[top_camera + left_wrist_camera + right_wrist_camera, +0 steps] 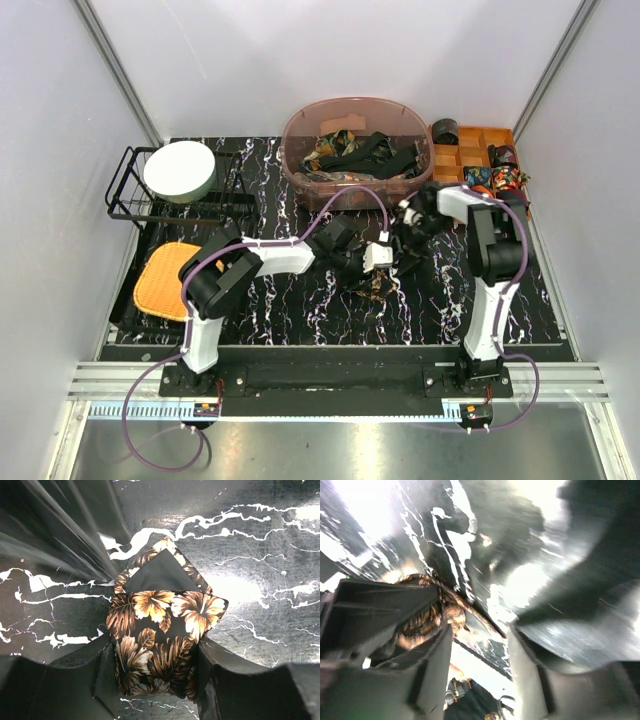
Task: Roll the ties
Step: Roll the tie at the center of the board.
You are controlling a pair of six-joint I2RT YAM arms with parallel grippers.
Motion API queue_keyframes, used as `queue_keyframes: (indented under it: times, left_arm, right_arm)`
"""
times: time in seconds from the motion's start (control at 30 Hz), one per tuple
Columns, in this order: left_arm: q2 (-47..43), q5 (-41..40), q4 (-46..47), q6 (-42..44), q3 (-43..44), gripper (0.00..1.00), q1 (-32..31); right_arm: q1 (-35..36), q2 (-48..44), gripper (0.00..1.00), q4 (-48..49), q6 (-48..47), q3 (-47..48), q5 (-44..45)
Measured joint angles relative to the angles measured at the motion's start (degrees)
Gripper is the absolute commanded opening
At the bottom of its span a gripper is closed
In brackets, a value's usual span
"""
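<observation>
Tie in play: a brown floral tie lies on the black marbled mat, mid-table between the two arms. It is bunched into a short, fat bundle with its pointed tip poking out the far side.
Left side: the left gripper is right on it, a finger pressed against each flank of the bundle. That's a pinch on the tie.
Right side: the right gripper hangs close beside the same tie. Its fingers are spread with part of the tie between them, and its view is badly blurred.
Roll so far: looks well along to me, but the tip isn't tucked, so I wouldn't call this one finished yet.
Already done: a few rolled ties sit in the compartments of the wooden tray at the back right. I can't count them from here.
Left to do: a tangle of loose ties, black and patterned, fills the bin behind the arms.
Verdict: early going, I'd say. There's one roll near its end, and the pile in the bin has to be worked through after it.
</observation>
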Motion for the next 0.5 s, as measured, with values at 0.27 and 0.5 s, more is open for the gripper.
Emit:
queue_keyframes:
  times: [0.27, 0.5]
  left_arm:
    - [0.50, -1.27, -2.91, 0.55, 1.79, 0.00, -0.50]
    - [0.74, -1.84, -3.98, 0.52, 2.54, 0.00, -0.72]
  right_arm:
    - [-5.79, -7.63, 0.85, 4.61, -1.20, -7.15, -2.89]
    - [-5.57, -7.56, 0.87, 11.26, 2.91, -14.38, -12.59]
